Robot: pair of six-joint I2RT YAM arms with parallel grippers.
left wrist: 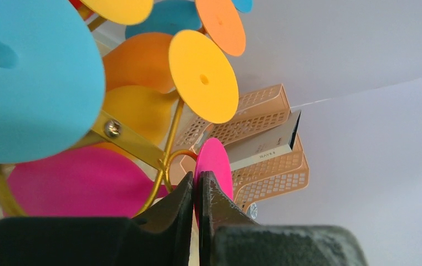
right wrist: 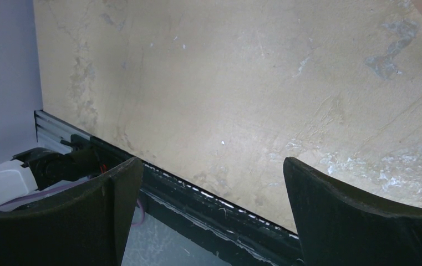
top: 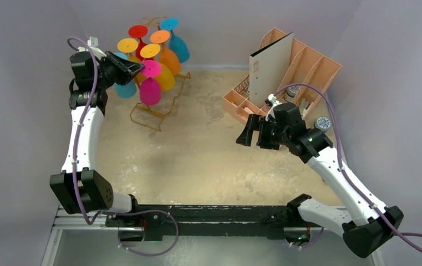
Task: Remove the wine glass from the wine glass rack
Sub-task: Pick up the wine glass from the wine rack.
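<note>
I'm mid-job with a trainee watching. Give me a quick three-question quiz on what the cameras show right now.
1. True or false: the right gripper is holding a glass.
2. The left gripper is shut on a wine glass foot of which colour? A teal, B pink, C orange.
3. Fill in: the wine glass rack stands on the robot's ___ side of the table.
Key: 1 false, it is open and empty; 2 B; 3 left.

rack point(left wrist: 133, 141): gold wire, upright, far left on table point(top: 208, 160) | glasses point(top: 169, 60): bright colours, hanging bowl-down from its hooks, feet up | pink glass point(top: 150, 91): lowest, front side, on its hook
</note>
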